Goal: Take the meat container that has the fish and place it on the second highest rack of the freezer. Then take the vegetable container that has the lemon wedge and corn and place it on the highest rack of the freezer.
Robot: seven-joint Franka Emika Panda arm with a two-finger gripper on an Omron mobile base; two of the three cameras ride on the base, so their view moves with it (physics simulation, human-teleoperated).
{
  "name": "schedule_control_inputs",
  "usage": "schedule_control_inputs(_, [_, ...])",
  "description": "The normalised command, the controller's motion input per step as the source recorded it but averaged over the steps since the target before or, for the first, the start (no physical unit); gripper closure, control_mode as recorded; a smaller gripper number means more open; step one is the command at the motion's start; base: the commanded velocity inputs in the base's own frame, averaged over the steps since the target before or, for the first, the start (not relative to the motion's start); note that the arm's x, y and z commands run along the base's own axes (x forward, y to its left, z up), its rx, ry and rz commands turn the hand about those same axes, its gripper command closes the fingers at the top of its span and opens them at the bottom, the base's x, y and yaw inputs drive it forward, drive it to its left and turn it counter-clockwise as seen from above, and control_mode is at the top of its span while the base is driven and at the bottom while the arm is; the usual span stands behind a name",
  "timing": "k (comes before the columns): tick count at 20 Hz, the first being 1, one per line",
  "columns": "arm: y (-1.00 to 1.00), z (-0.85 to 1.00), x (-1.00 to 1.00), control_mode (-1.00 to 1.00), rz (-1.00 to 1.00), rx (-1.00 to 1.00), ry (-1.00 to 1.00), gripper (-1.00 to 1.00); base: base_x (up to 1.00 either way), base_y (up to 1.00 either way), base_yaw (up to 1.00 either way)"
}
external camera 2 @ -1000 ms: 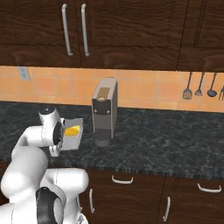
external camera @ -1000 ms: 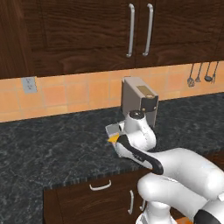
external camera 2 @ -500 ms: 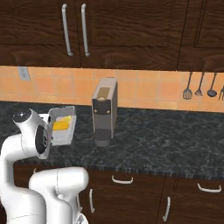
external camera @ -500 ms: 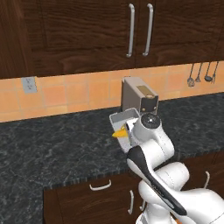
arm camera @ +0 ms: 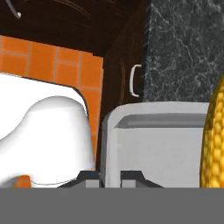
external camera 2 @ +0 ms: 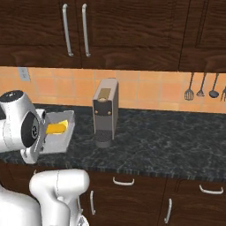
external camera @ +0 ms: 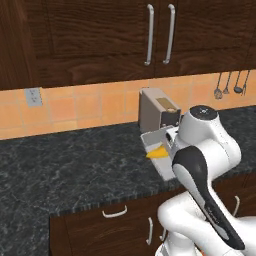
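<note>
My gripper (arm camera: 110, 177) is shut on the rim of a grey vegetable container (arm camera: 166, 148), with one fingertip on either side of its wall. The corn (arm camera: 214, 144) lies inside along the far side. In the base views the container (external camera: 156, 144) (external camera 2: 56, 137) hangs just above the black counter (external camera: 70, 162), beside my white arm, with the yellow corn (external camera 2: 57, 128) showing in it. The arm hides the gripper there. I cannot make out the lemon wedge. The meat container, the fish and the freezer are out of view.
A grey coffee machine (external camera: 157, 111) (external camera 2: 106, 112) stands on the counter close behind the container. Dark wooden cabinets with bar handles (external camera: 159, 34) hang above. Kitchen utensils (external camera 2: 201, 86) hang on the tiled wall at the right. An outlet (external camera: 32, 96) sits at the left.
The arm has turned and raised its elbow. The held container has gone from steeply tilted to nearly level and has shifted a little away from the coffee machine. The base has not moved.
</note>
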Motion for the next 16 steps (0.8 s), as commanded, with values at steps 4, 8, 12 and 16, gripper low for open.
schedule_control_inputs(4, [-0.60, -0.01, -0.74, -1.00, 0.18, 0.00, -0.03, 1.00, 0.00, 0.00, 0.00])
schedule_control_inputs(8, [-0.63, -0.19, -0.17, -1.00, 0.35, 0.01, -0.25, 1.00, 0.00, 0.00, 0.00])
schedule_control_inputs(12, [-0.04, -0.32, -0.02, -1.00, 0.15, 0.00, -0.41, 1.00, 0.00, 0.00, 0.00])
schedule_control_inputs(16, [0.00, -0.39, -0.06, -1.00, 0.03, 0.00, -0.35, 1.00, 0.00, 0.00, 0.00])
